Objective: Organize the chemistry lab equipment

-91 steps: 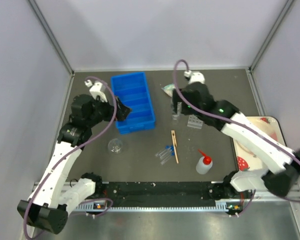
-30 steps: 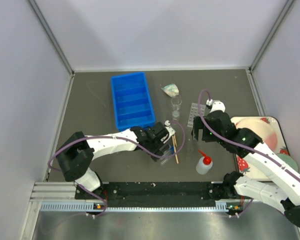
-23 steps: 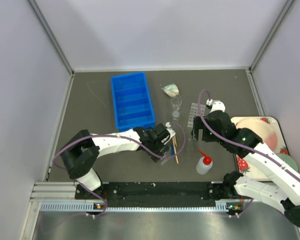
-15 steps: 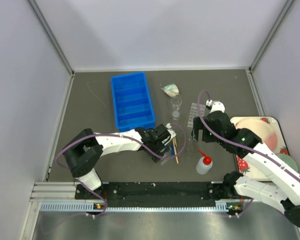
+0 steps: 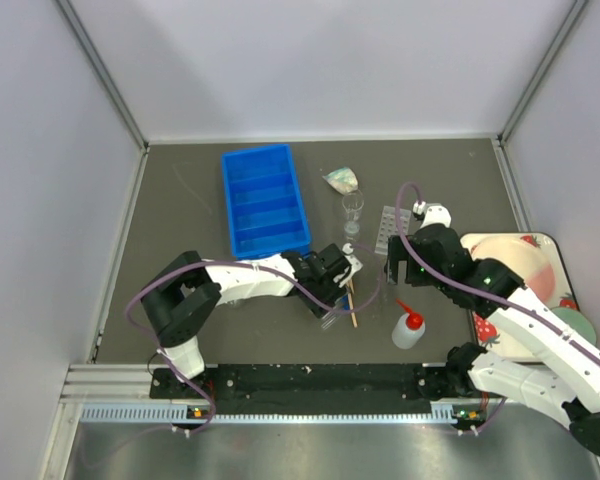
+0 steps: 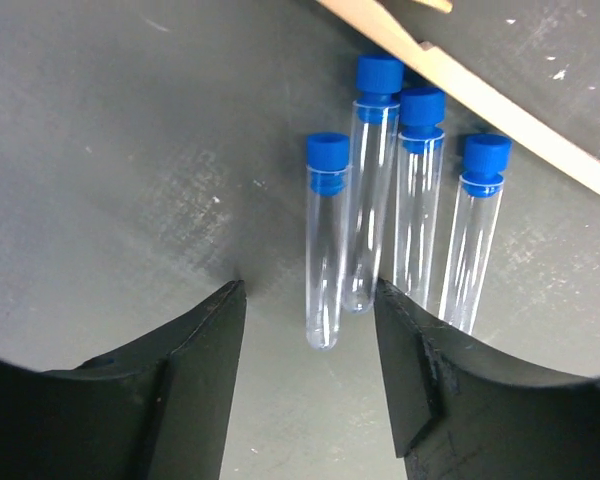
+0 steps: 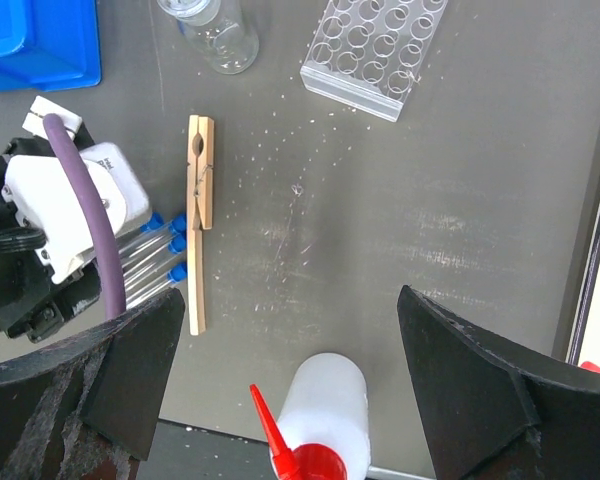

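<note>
Swung away from the blue bin (image 5: 265, 200) within three seconds, the left gripper (image 6: 307, 300) now hangs low over four blue-capped tubes (image 6: 372, 200). They lie side by side on the table, just beside the wooden clamp (image 6: 500, 105). A clean pick likely calls for centring on the leftmost tube (image 6: 326, 250), descending straight and closing gently on the glass below the cap, so its neighbours do not roll. The jaws stand moderately apart, framing that tube's near end and touching nothing. Meanwhile the right gripper (image 7: 295, 340), pulled back from the beaker (image 7: 215, 25), hovers wide open and empty above the squeeze bottle (image 7: 320, 420). The tube rack (image 7: 375, 45) sits apart, past the clamp.
</note>
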You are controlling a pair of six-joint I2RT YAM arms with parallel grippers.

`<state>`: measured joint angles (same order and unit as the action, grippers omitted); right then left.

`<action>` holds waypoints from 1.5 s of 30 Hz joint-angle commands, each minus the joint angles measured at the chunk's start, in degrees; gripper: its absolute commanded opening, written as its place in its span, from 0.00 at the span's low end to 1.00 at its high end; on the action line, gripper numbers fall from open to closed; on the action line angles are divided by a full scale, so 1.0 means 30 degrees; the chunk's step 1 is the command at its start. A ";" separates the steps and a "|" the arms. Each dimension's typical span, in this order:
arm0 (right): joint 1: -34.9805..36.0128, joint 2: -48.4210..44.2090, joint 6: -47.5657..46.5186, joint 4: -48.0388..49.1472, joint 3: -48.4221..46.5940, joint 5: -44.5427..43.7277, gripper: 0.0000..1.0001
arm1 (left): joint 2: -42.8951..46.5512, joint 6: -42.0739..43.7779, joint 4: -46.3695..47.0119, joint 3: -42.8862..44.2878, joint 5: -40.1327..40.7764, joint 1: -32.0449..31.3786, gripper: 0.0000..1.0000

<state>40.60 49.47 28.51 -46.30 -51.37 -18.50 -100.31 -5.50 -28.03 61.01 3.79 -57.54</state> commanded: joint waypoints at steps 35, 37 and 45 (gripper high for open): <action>-0.0115 -0.0055 0.0193 0.0405 -0.0160 0.0337 0.89 | 0.0273 -0.0424 -0.1232 -0.0943 0.0464 -0.0039 0.55; -0.0115 -0.0055 0.0193 0.0405 -0.0160 0.0337 0.89 | 0.0419 -0.0424 -0.1262 -0.1119 0.0522 -0.0039 0.55; -0.0115 -0.0143 0.0193 0.0405 -0.0072 0.0337 0.89 | 0.0537 -0.0453 -0.1379 -0.1149 0.0875 0.0107 0.52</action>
<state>40.60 49.56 28.62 -46.30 -51.35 -17.80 -98.85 -7.22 -28.25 59.24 4.16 -57.74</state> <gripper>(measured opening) 0.891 0.531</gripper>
